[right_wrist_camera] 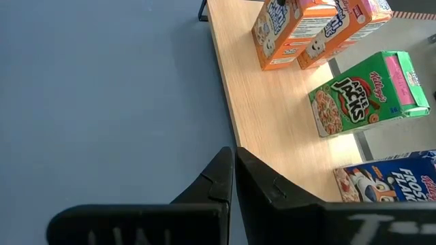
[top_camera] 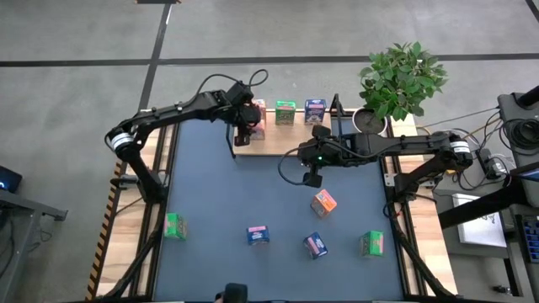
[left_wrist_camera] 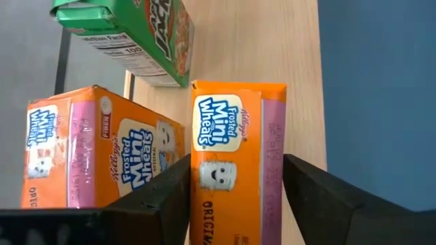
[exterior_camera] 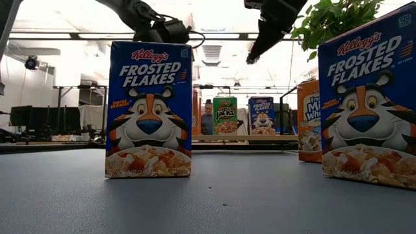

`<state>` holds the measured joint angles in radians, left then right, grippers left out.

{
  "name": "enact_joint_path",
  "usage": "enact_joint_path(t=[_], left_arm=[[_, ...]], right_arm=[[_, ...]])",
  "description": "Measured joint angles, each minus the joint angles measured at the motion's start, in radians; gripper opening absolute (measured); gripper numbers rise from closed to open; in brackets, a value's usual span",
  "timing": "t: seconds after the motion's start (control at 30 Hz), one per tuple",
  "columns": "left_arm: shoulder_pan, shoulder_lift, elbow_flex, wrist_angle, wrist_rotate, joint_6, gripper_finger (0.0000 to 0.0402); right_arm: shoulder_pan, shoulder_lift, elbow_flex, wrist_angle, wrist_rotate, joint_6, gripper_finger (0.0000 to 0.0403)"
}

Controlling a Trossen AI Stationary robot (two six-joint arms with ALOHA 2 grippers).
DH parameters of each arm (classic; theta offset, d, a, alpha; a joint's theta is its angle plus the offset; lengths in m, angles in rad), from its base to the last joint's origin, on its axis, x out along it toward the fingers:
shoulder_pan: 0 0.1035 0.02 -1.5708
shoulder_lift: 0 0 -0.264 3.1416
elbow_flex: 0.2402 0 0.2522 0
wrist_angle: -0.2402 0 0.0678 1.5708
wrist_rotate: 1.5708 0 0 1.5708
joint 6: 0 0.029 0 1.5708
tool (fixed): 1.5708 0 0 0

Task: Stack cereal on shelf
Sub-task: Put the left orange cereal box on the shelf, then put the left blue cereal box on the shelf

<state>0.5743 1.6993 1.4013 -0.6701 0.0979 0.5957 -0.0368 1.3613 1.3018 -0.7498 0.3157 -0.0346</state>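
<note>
The shelf point(top_camera: 295, 135), a light-wood board, lies at the table's far edge. On it stand two orange cereal boxes point(left_wrist_camera: 88, 150) point(left_wrist_camera: 231, 177), a green one point(top_camera: 285, 112) and a blue one point(top_camera: 315, 110). My left gripper point(left_wrist_camera: 237, 170) is open over the shelf's left end, its fingers on either side of the nearer orange box. My right gripper point(top_camera: 312, 178) hangs shut over the table's middle and holds nothing. Several more boxes stand on the table: orange point(top_camera: 323, 202), green point(top_camera: 175, 225) point(top_camera: 371, 243), blue point(top_camera: 258, 236) point(top_camera: 314, 245). My left gripper comes slanting down from the table's left, one finger point(left_wrist_camera: 163, 194) beside each long side point(left_wrist_camera: 272, 170) of the orange box. Their inner edges line up with the box's sides; whether they touch it I cannot tell. The box stands upright on the board.
A potted plant point(top_camera: 402, 80) stands at the far right beside the shelf. Black posts point(top_camera: 336, 105) rise from the shelf's frame. Bare table lies between the shelf and the loose boxes near the front edge. In the low view a blue box point(exterior_camera: 149, 109) hides the shelf's left end.
</note>
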Motion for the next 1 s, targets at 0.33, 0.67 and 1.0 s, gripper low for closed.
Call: enact_joint_path(t=[0.33, 0.67, 1.0], left_arm=[[-0.001, -0.001, 0.065, -0.018, 0.000, -0.003, 0.0208], [-0.050, -0.104, 0.109, -0.119, 0.104, -0.128, 0.0208], [-0.309, -0.397, -0.061, 0.038, 0.177, -0.389, 0.0208]], right_arm=[[0.000, 0.000, 0.000, 0.000, 0.000, 0.012, 0.0009], [0.071, 0.000, 0.000, 0.004, 0.000, 0.066, 0.0009], [0.265, 0.039, -0.002, 0.161, 0.000, 0.113, 0.0009]])
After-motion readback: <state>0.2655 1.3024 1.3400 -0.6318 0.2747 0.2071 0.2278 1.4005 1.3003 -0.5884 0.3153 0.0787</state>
